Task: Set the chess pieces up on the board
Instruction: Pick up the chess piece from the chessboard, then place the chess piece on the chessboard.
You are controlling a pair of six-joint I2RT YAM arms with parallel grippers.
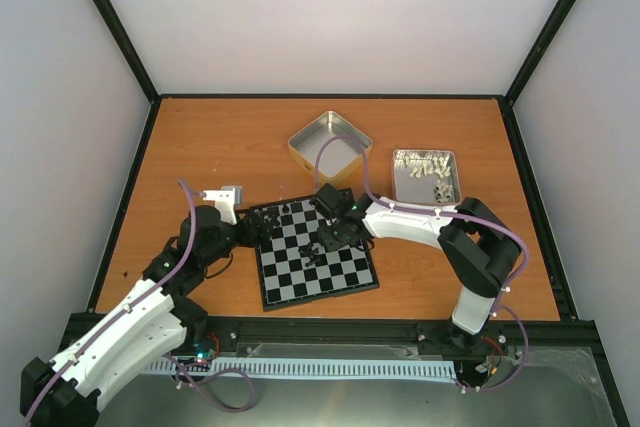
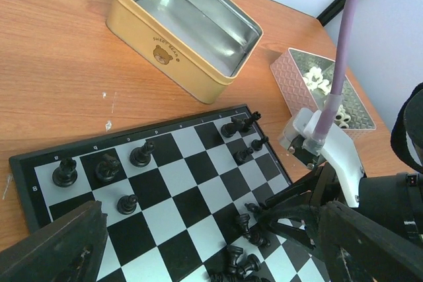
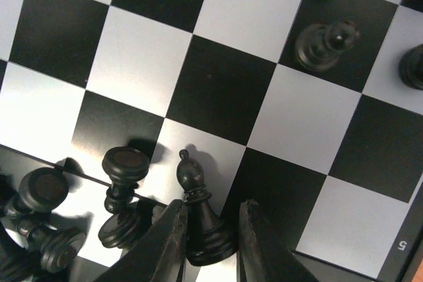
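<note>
The board [image 1: 268,296] lies between my two arms, with black chess pieces [image 1: 288,210] along its far edge and a heap of toppled ones [image 2: 239,263] near its middle. My right gripper [image 3: 210,212] is low over that heap. Its fingers press both sides of the base of a black bishop [image 3: 198,212], whose tip points away from the wrist. Other fallen pieces [image 3: 122,196] lie just left of it, and a pawn [image 3: 320,44] stands two squares off. My left gripper [image 2: 211,255] hovers wide open over the board's left part, holding nothing.
A gold tin [image 1: 329,142] with nothing in it sits beyond the board. To its right, a patterned tin [image 1: 424,175] holds pale pieces. Bare wooden table [image 1: 200,137] stretches far left. The right arm's purple cable [image 2: 344,51] arches over the board's right corner.
</note>
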